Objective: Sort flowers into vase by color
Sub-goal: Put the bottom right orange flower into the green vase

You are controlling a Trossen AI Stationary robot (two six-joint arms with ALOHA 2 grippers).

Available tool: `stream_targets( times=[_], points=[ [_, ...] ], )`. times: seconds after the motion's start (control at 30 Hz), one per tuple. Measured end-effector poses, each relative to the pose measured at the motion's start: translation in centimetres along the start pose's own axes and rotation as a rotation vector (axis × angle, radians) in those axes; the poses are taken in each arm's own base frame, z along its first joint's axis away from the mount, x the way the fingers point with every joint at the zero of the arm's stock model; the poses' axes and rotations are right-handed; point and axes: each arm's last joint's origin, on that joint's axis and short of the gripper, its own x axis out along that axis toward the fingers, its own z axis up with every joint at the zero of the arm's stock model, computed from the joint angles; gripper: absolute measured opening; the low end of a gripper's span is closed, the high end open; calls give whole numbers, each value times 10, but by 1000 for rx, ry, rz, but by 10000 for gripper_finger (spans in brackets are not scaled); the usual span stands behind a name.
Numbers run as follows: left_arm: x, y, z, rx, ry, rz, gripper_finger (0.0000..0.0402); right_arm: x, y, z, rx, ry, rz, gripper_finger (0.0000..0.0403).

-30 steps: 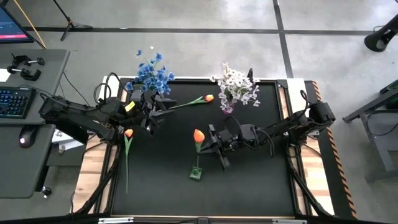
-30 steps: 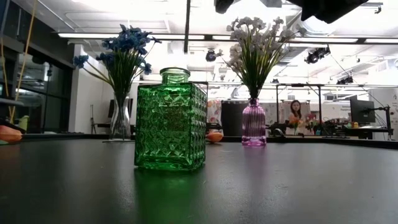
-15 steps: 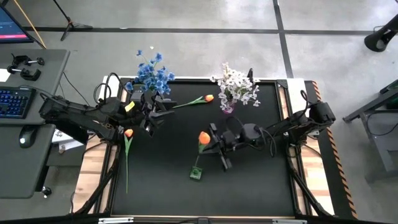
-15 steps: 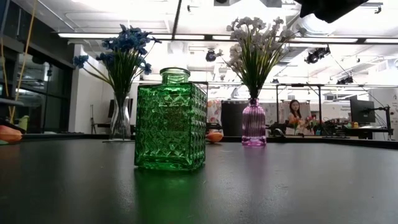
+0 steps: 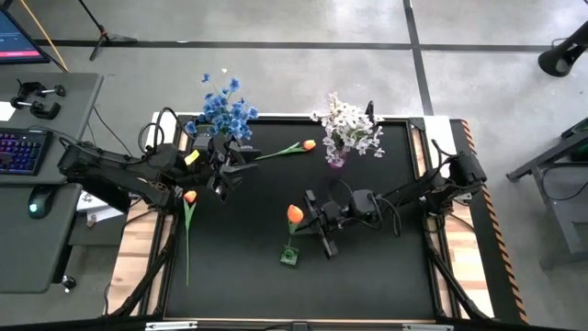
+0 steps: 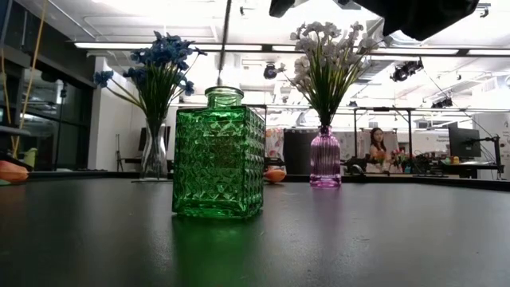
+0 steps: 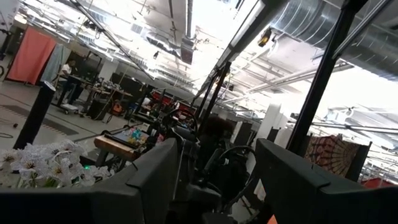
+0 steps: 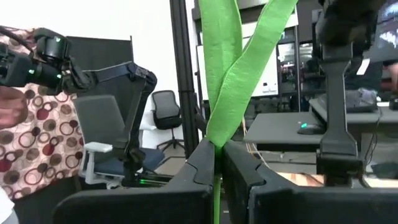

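Note:
My right gripper (image 5: 310,221) is shut on an orange tulip (image 5: 294,214) held upright over the square green glass vase (image 5: 289,256) (image 6: 219,151) in mid-table. In the low view the thin stem (image 6: 224,44) runs down to the vase's mouth. My left gripper (image 5: 227,175) (image 7: 214,158) hovers open by the blue flowers (image 5: 220,112), which stand in a clear vase. White flowers (image 5: 347,124) stand in a purple vase (image 6: 324,157). One loose tulip (image 5: 292,147) lies on the table, and another (image 5: 188,221) lies at the left edge. My right gripper pinches the tulip's green stem (image 8: 216,142) between its two fingers (image 8: 200,163), just below where the leaves (image 8: 231,62) fork. The fingers come level from the table's right side, across the stem. The tulip is lifted clear and upright, its lower end at the green vase's mouth (image 6: 221,89).
The blue and white bouquets stand along the far edge. Bare black tabletop (image 5: 367,276) lies to the near right. A desk with a keyboard (image 5: 18,152) stands left of the table. People and workbenches show in the room behind.
My right gripper has moved toward the table's near edge, carrying the tulip toward the green vase. In the low view the stem's lower end has come down and leftward to the vase's mouth.

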Motion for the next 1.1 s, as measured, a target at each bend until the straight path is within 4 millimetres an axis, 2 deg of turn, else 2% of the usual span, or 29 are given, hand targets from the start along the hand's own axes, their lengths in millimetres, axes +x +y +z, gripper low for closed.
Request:
stream_targets(
  times=[0.17, 0.83, 0.93, 1.1],
  points=[
    [0, 0, 0, -9, 0, 0, 207, 1, -1, -11, 24, 50, -6, 0],
    [0, 0, 0, -9, -1, 0, 207, 0, -3, -24, 190, 178, -57, 5],
    [-1, 0, 2, -10, -6, -2, 207, -1, -4, -29, 255, 214, -95, 34],
    [-6, -2, 9, -10, -23, -8, 207, -2, -4, -30, 317, 226, -106, 118]
  ],
)
